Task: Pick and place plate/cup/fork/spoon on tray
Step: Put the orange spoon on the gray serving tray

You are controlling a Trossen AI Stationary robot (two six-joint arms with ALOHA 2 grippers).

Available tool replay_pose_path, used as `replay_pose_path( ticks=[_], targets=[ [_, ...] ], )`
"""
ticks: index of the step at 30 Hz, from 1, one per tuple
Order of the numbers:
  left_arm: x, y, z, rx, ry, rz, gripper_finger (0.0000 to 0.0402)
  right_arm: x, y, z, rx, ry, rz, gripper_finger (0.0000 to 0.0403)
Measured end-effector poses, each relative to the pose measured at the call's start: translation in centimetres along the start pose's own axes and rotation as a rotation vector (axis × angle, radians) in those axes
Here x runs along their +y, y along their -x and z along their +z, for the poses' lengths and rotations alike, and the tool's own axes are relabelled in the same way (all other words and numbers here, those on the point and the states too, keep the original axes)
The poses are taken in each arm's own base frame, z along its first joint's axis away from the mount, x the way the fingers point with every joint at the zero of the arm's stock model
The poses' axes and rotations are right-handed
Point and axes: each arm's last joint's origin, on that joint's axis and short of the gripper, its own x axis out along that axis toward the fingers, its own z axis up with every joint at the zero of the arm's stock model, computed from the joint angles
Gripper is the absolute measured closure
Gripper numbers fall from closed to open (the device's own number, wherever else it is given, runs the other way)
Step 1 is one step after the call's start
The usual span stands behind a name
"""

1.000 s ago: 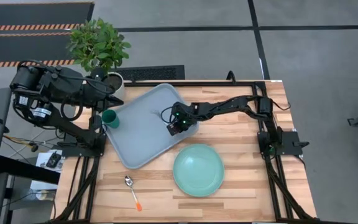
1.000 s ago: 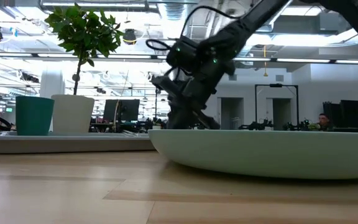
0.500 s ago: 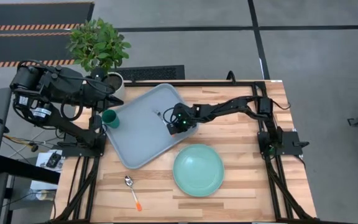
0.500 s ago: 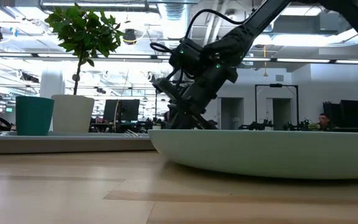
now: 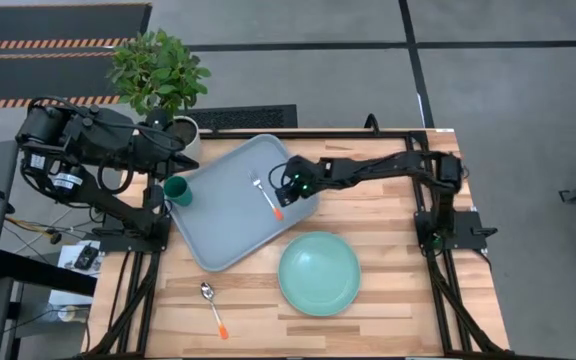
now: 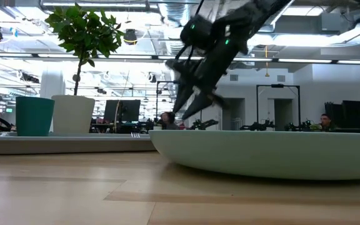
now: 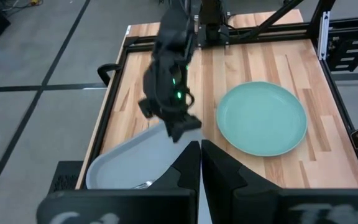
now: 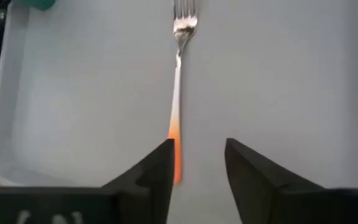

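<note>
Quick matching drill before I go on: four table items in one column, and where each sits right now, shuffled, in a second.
Items:
1. fork
2. cup
3. plate
4. spoon

Places:
A. on the bare wood, near the table's front left
B. at the tray's left edge
C. on the wood, right of the tray's front corner
D. lying mid-tray

Pairs: 1-D, 2-B, 3-C, 4-A
</note>
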Motion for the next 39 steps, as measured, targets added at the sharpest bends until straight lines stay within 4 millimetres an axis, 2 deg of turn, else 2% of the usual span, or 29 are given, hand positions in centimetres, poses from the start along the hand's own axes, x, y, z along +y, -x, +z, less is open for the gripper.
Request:
replay_pose_path(
  ticks=[4, 8, 11, 13, 18, 22, 27, 32, 36, 39],
  targets=[
    [-0.1, -0.4, 0.2, 0.009, 0.061, -0.002, 0.0401, 0.1, 3.5, 0.5, 0.005, 0.036, -0.019, 0.0207],
    [-1.4, -2.3, -0.2, 0.102, 0.166, -0.124, 0.0401, 0.7, 7.3, -0.2, 0.017, 0.090, -0.052, 0.0194],
    [-3.7, -4.4, -1.4, 0.255, 0.217, -0.261, 0.0401, 1.2, 9.7, -1.3, 0.016, 0.141, -0.093, 0.0193],
    [-5.4, -5.9, -2.7, 0.367, 0.241, -0.292, 0.0401, 1.4, 11.1, -1.8, 0.009, 0.162, -0.116, 0.0195],
    [-9.9, -10.3, -6.7, 0.585, 0.329, -0.166, 0.0399, 2.0, 13.2, -3.0, 0.008, 0.196, -0.127, 0.0199],
    [-13.6, -12.3, -9.6, 0.654, 0.427, -0.177, 0.0374, 2.0, 14.4, -4.0, 0.050, 0.210, -0.147, 0.0196],
    [-17.0, -12.7, -12.2, 0.672, 0.582, -0.159, 0.0310, 1.7, 15.1, -5.0, 0.105, 0.237, -0.188, 0.0191],
    [-18.4, -12.2, -14.3, 0.672, 0.705, -0.049, 0.0237, 1.8, 15.6, -5.5, 0.110, 0.259, -0.204, 0.0192],
    [-19.2, -11.5, -15.4, 0.608, 0.825, 0.028, 0.0194, 1.8, 17.7, -5.5, 0.075, 0.258, -0.159, 0.0193],
    [-19.7, -11.0, -16.6, 0.587, 0.891, 0.064, 0.0181, 1.4, 19.7, -5.5, 0.047, 0.254, -0.132, 0.0192]
  ],
)
